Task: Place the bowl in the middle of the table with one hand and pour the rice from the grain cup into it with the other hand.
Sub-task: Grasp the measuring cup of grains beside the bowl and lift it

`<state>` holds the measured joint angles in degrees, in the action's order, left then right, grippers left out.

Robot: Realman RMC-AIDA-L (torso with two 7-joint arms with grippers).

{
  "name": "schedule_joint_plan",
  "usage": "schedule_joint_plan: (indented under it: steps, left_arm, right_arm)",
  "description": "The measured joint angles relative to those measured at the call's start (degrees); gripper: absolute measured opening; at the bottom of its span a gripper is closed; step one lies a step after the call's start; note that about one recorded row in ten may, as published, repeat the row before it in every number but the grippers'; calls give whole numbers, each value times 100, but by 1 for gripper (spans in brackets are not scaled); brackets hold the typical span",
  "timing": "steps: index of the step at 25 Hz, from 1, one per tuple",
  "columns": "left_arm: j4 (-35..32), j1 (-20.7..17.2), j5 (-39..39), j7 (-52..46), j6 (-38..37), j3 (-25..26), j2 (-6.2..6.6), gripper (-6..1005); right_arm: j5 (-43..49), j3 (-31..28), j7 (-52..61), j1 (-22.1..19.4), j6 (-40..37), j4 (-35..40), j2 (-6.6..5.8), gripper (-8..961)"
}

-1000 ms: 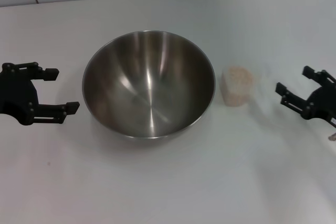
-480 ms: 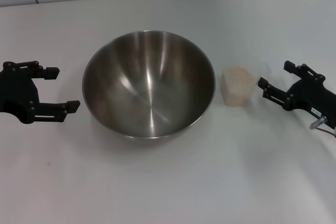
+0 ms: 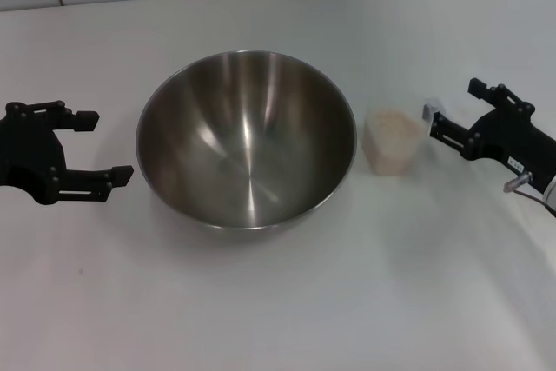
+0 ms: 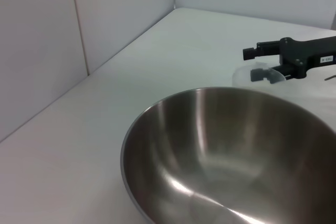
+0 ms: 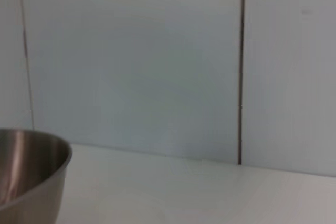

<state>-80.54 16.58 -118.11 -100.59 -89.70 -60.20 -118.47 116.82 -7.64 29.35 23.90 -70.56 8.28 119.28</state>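
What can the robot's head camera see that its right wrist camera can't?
Of the two, only the head view shows the small clear plastic grain cup partly filled with pale rice, plus both black grippers: left gripper open beside the bowl, right gripper open near the cup. The right wrist view shows a tall pale wall with dark seams. Both show the shiny steel bowl on the white table.

Head view looks down on the table [image 3: 278,301]; both wrist views, apparently low, share the bowl [image 4: 231,156].
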Motion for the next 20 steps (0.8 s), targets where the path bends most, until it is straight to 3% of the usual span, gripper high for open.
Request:
schedule_joint_plan:
  steps: [6, 12, 20]
  left_arm:
    - [45, 18, 7, 17, 5, 0, 0, 863]
    - [59, 71, 8, 22, 19, -8, 0, 864]
    - [129, 74, 13, 40, 32, -11, 0, 864]
  right_arm:
    - [-57, 67, 0, 45, 57, -38, -9, 769]
    - [-39, 74, -4, 95, 191, -99, -4, 593]
    - [-50, 53, -285, 93, 191, -205, -1, 212]
